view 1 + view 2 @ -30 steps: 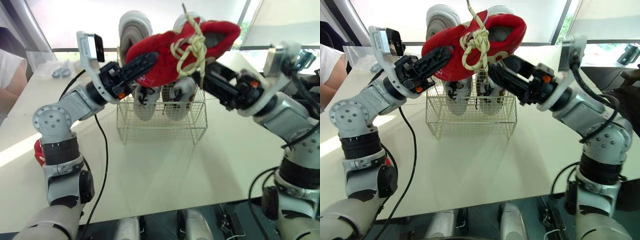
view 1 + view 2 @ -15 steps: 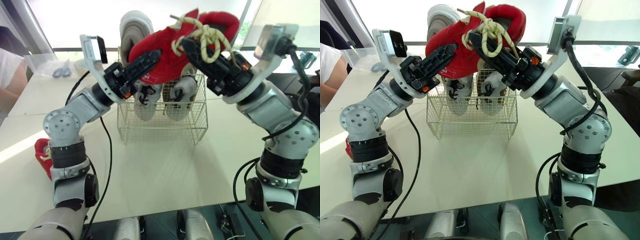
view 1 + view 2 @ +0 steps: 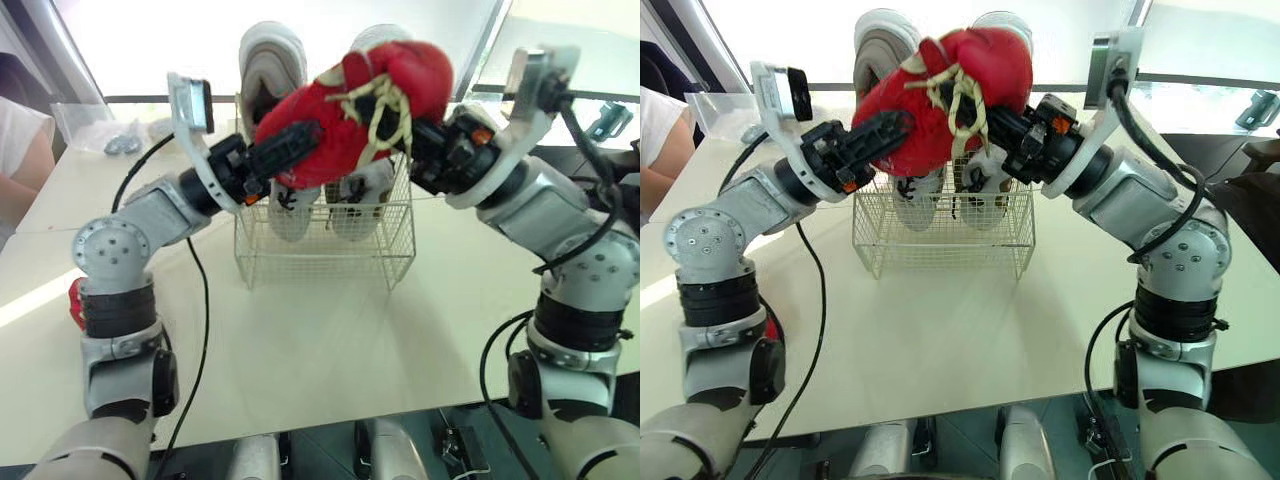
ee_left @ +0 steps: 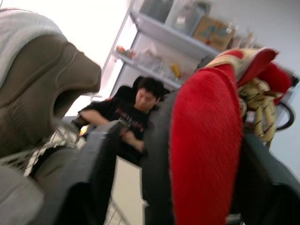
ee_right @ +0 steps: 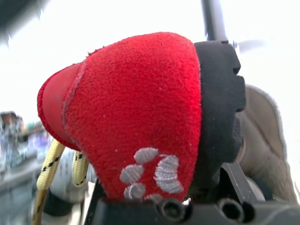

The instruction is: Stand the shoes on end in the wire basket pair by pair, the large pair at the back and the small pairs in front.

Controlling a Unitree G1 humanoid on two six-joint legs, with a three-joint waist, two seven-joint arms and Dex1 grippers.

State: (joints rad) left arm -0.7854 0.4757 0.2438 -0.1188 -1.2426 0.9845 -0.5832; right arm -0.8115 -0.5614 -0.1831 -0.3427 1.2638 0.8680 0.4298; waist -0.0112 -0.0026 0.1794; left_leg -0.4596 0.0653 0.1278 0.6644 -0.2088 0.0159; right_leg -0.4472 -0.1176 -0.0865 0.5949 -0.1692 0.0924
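A red shoe [image 3: 340, 130] with yellow laces hangs in the air just above the wire basket [image 3: 320, 255], between my two grippers. My right gripper [image 3: 425, 145] is shut on its right end; in the right wrist view the red fabric [image 5: 136, 108] presses against a black finger [image 5: 220, 117]. My left gripper [image 3: 290, 150] stands open at the shoe's left end, and the shoe [image 4: 206, 140] lies between its spread fingers. Two large grey shoes [image 3: 270, 60] stand on end at the back of the basket, partly hidden by the red shoe.
A second red shoe [image 3: 75, 300] lies on the table at the left, behind my left arm. A person's arm [image 3: 20, 150] shows at the far left, with a clear plastic bag [image 3: 120, 140] beyond it. Bare tabletop [image 3: 320, 350] stretches in front of the basket.
My right gripper came in from the right and closed on the red shoe. My left gripper's fingers opened off it. The shoe turned and bunched up above the basket.
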